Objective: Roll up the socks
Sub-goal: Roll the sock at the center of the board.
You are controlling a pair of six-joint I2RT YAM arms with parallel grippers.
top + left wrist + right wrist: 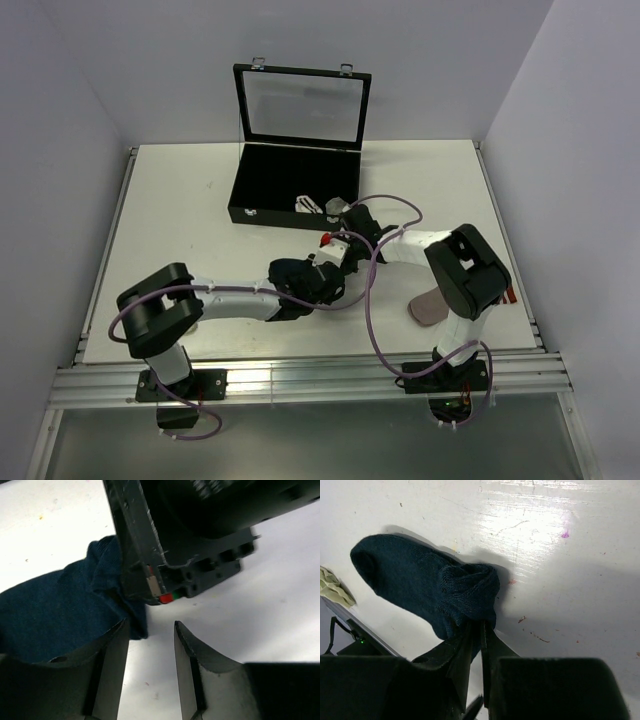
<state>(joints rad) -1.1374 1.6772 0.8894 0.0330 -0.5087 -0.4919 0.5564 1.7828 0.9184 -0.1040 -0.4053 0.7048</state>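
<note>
**A:** What do we see, biggest thing first?

**B:** We see a white worktop (180, 200) walled in on three sides. At its back stands a black case (270, 217), with its lid (300, 105) raised upright and something small and pale lying inside near the front wall.

**A:** And the arms?

**B:** The left arm (230, 300) reaches in from the left and the right arm (465, 270) bends in from the right. We find their ends meeting in the middle of the worktop, just in front of the case.

**A:** Where do we place the sock?

**B:** The navy sock (405, 580) lies flat on the worktop right where the arms meet. Its toe end is stretched out and its other end is folded over into a thick bunch.

**A:** Anything else near it?

**B:** We note a flat pinkish-grey piece (428, 308) beside the right arm's base, well apart from the navy sock. We cannot tell what it is. A scrap of pale greenish cloth (332, 587) shows at the edge of the right wrist view.

**A:** How do the fingers stand?

**B:** The right fingers (462, 655) are almost pressed together, pinching the folded bunch of the navy sock. The left fingers (116, 650) are spread, with bare worktop showing in the gap. We see the sock passing behind one of them, its corner showing between them.
</note>
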